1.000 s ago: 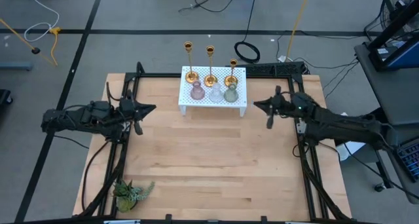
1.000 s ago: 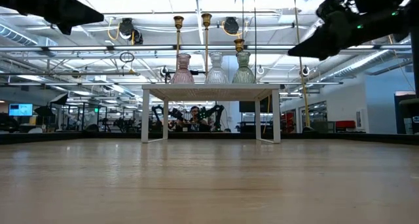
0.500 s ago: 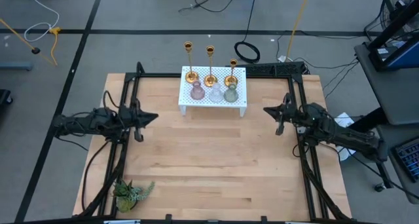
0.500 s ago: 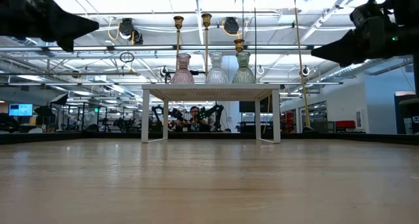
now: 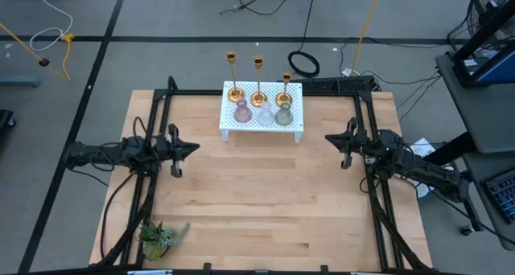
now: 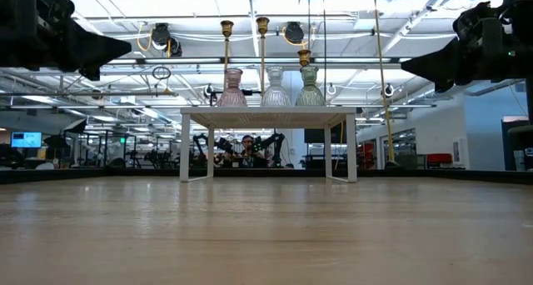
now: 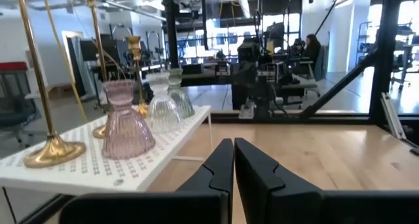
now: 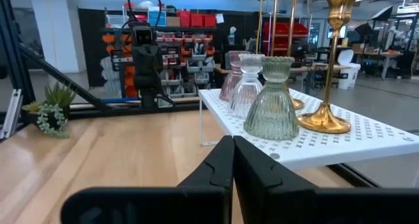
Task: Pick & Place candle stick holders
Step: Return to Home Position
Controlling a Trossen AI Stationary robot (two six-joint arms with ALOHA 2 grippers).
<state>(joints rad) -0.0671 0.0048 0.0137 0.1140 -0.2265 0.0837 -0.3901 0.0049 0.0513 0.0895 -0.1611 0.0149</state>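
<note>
Three gold candlesticks (image 5: 258, 97) stand behind the pink holder (image 5: 242, 112), clear holder (image 5: 264, 114) and green holder (image 5: 283, 114) on a white rack (image 5: 295, 118) at the far edge of the table (image 5: 257, 203). The left tool (image 7: 233, 149) and right tool (image 8: 232, 145) hover clenched and empty, flanking it.

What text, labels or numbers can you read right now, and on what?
None readable. The white rack, gold candlesticks and glass holders show no lettering. The red bins in the right wrist view and the screen in the low view are too small to read.
</note>
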